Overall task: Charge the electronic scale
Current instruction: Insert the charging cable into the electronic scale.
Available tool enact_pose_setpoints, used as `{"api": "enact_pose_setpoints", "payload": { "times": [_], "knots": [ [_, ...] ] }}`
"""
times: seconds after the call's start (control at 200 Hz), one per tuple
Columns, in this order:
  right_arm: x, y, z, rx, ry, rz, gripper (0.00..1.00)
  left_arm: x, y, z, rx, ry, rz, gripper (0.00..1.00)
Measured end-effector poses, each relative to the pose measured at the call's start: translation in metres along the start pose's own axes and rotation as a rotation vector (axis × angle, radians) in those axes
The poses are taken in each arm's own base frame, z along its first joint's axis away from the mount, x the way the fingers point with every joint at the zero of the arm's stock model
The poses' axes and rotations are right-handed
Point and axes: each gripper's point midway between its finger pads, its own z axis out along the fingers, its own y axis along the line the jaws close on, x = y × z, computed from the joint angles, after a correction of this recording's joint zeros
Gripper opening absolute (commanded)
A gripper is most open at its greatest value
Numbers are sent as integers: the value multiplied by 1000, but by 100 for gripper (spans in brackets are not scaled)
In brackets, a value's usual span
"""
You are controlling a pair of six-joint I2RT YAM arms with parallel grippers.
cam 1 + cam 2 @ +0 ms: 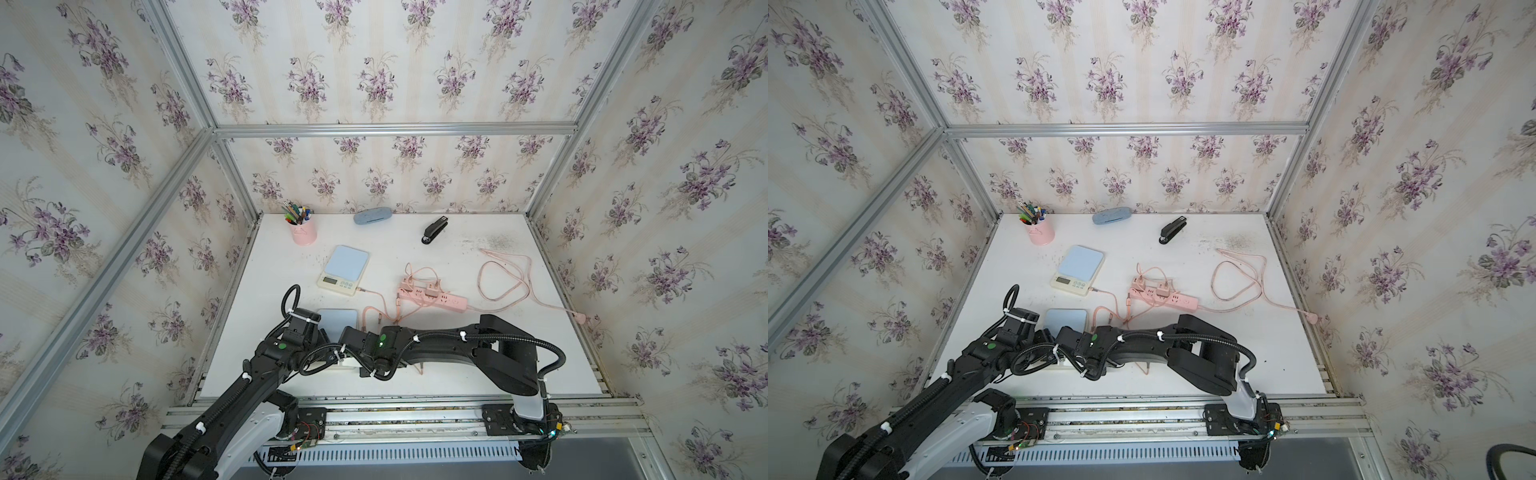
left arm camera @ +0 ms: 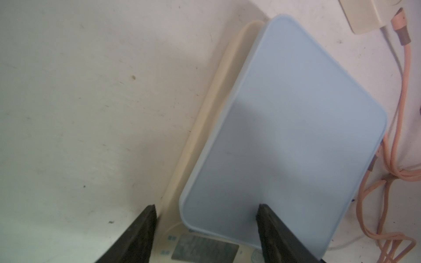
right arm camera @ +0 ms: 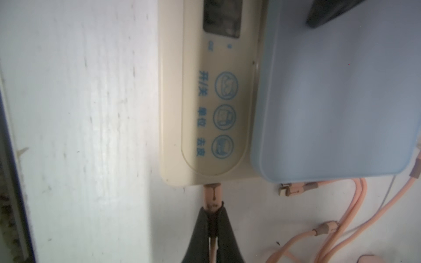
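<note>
Pink plug (image 3: pixel 213 193), pinched in the right claw (image 3: pixel 213 208), meets the side of the scale (image 3: pixel 216 113) at the worktop's (image 1: pixel 415 232) 7 o'clock, while the left claw (image 2: pixel 206 207), jaws apart, straddles its corner, seemingly to steady it.

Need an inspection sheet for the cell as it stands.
Surface: white table, scuffed, dark specks at the far right.
Job's things: near scale under both arms; pink plug meets its side, depth unclear; power strip beyond.
Clutter: far scale with a cable at its corner; pen cup, blue case, stapler at the back.
Grippers: left gripper open over the near scale's display end; right gripper shut on the pink plug.
Cables: spare plugs loose beside the near scale; cable loop right of the strip.
Surroundings: floral wallpaper, aluminium frame.
</note>
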Motion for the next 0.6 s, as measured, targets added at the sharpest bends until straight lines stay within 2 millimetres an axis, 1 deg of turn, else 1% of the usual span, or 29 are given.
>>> {"api": "enact_pose_setpoints", "payload": {
  "times": [0.12,0.175,0.28,0.33,0.355,0.42,0.485,0.49,0.515,0.53,0.54,0.545,0.55,0.565,0.6],
  "knots": [
    [0,1,3,-9,9,0,0,-2,-1,0,7,-14,-3,70],
    [0,2,4,-10,11,2,0,-3,-1,-1,9,-21,-3,74],
    [-4,1,3,-3,-12,6,21,-6,-1,-5,-6,-19,0,88],
    [-15,0,1,-2,-77,17,31,-7,-6,-9,4,-5,0,95],
    [-19,-3,-2,16,-101,31,35,-11,-9,-13,1,-8,28,99],
    [-30,-15,-17,57,-175,64,43,-23,-20,-21,10,-17,38,99],
    [-36,-35,-39,117,-257,125,51,-44,-38,-34,34,-53,84,99],
    [-36,-36,-40,121,-261,130,52,-45,-39,-35,34,-55,87,99],
    [-38,-46,-51,154,-299,174,65,-53,-45,-41,33,-69,113,99],
    [-38,-51,-56,170,-316,190,76,-57,-47,-44,29,-77,126,99],
    [-38,-54,-60,182,-327,201,86,-60,-49,-46,26,-84,135,99],
    [-37,-56,-61,187,-331,206,93,-61,-49,-47,25,-85,139,99],
    [-37,-58,-64,195,-338,214,96,-63,-50,-49,22,-89,145,99],
    [-37,-62,-70,210,-354,229,99,-67,-52,-52,19,-98,158,99],
    [-33,-72,-83,251,-387,267,100,-76,-56,-60,7,-120,186,99]
  ]
}}
